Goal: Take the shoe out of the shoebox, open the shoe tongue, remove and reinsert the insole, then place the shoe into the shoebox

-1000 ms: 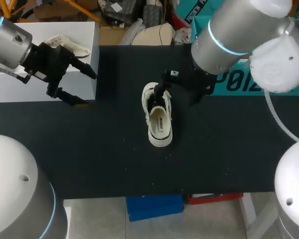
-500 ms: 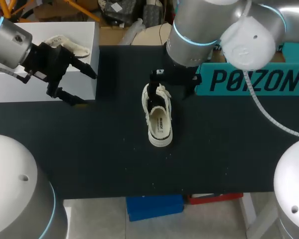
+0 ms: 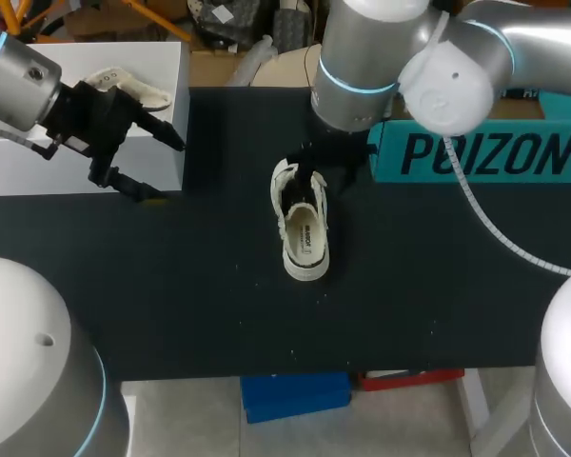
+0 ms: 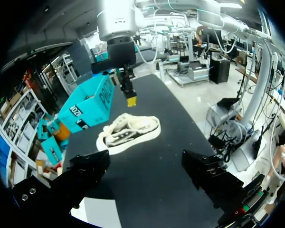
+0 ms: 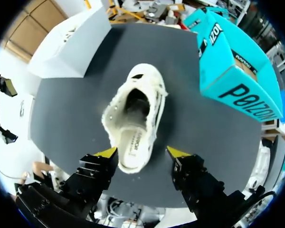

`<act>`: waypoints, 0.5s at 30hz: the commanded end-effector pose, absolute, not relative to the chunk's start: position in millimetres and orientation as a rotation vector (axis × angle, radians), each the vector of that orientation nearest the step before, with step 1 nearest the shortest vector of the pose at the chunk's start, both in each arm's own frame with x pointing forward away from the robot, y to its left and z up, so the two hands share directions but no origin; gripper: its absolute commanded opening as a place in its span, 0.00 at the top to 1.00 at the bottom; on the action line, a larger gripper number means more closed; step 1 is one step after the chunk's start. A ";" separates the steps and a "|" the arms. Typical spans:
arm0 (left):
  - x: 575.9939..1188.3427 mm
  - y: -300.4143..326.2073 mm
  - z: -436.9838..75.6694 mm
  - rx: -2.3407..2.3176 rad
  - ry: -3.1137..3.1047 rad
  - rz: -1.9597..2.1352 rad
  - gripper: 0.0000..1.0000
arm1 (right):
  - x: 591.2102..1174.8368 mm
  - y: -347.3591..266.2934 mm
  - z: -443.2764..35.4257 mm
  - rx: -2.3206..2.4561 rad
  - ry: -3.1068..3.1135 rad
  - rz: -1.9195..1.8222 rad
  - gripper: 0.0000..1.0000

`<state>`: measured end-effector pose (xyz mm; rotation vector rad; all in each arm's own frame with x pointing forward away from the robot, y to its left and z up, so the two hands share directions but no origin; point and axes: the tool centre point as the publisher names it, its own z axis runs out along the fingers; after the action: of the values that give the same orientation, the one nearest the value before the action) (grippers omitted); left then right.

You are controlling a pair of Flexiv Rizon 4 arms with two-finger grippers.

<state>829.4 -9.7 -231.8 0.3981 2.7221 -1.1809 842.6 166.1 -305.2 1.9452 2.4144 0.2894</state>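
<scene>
Since the last look my right arm [image 3: 362,57] is further in, over the shoe [image 5: 135,114], so my right pincer [image 5: 142,153] hangs open above it, I think to open it up. My left pincer [image 3: 155,165] waits open at the side, out of the way. The white shoe lies on the black table [image 3: 171,286] near the blue shoebox [image 3: 476,152], mouth up
</scene>
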 end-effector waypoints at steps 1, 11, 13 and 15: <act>828.6 -10.1 -231.8 0.396 2.725 -1.174 0.00 | 857.3 163.5 -326.5 1.945 2.447 0.265 0.38; 828.6 -10.1 -231.8 0.396 2.725 -1.174 0.00 | 875.4 154.6 -352.0 1.948 2.465 0.182 0.37; 828.6 -10.1 -231.8 0.396 2.725 -1.174 0.00 | 877.2 154.6 -355.7 1.944 2.469 0.152 0.42; 828.6 -10.1 -231.8 0.396 2.725 -1.174 0.00 | 878.7 154.4 -359.3 1.949 2.463 0.136 0.48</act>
<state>829.4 -9.7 -231.7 0.3981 2.7220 -1.1808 871.7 146.9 -353.4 1.9443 2.4623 0.1610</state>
